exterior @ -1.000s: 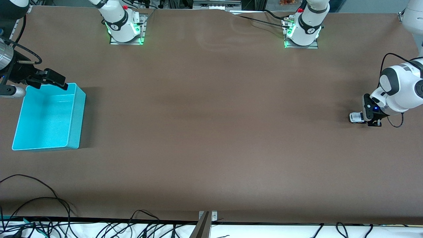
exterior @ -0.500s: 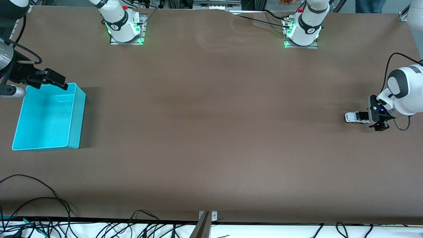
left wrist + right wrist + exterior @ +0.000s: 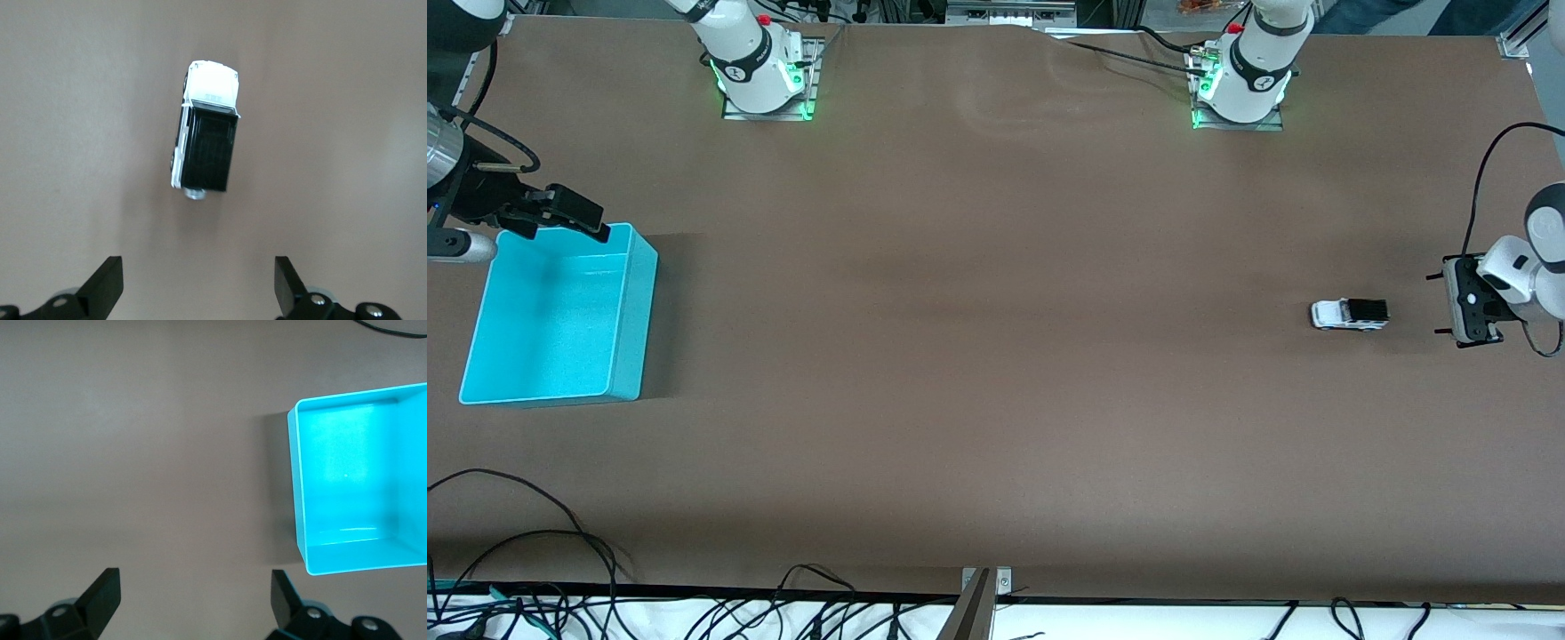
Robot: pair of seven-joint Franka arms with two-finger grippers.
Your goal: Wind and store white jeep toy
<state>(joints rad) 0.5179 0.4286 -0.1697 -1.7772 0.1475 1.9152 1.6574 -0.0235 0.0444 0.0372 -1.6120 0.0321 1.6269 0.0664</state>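
The left pincer (image 3: 1436,304) is held open, its fingers spread wide, low over the counter (image 3: 996,373) at the left arm's end, clear of the jeep (image 3: 1350,314). Nothing is gripped. In the left wrist view the jeep (image 3: 205,130) is seen standing free on its wheels, apart from both fingertips (image 3: 103,283), with its white hood pointed away from the pincer and its black roof toward it.

The step in hand is judged to be the release of the wound toy. The fingers should be kept wide and level, so that neither pad catches the jeep's rear. Its heading should be checked against the bin (image 3: 560,316), which lies at the right arm's end of the counter, well apart from the jeep.

The right pincer (image 3: 560,213) is also open and empty. It waits above the bin's upper corner; in the right wrist view the bin (image 3: 360,480) is seen to hold nothing.

Between jeep and bin a long stretch of bare counter is available, and nothing stands on it. The counter's edge at the left arm's end runs close by the left pincer, so little room is left there. The edge nearest the front camera is lined with loose cables (image 3: 534,533), to be avoided.
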